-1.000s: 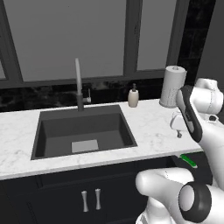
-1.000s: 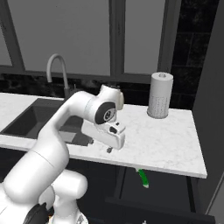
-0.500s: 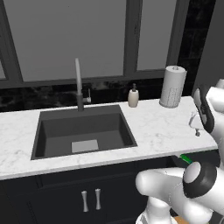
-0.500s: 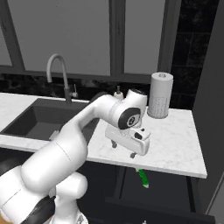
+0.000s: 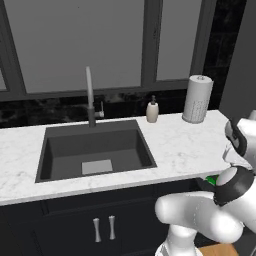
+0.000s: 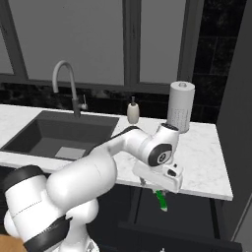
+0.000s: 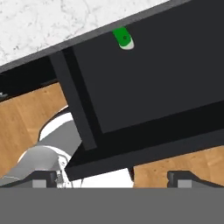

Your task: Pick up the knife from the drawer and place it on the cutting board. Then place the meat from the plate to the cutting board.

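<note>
Grey windows (image 5: 75, 45) above a black backsplash (image 5: 45, 112), white marble counter (image 5: 185, 140), dark sink (image 5: 95, 150), black cabinets (image 5: 75, 225), wood floor (image 7: 26, 118).

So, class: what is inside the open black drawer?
The knife: its green handle end shows inside the drawer. The blade is hidden under the counter edge.

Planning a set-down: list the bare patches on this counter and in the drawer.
Bare marble counter between sink and paper towel roll; also left of the sink. Open drawer floor is bare beyond the knife. Crowded only along the back, by soap bottle and faucet.
</note>
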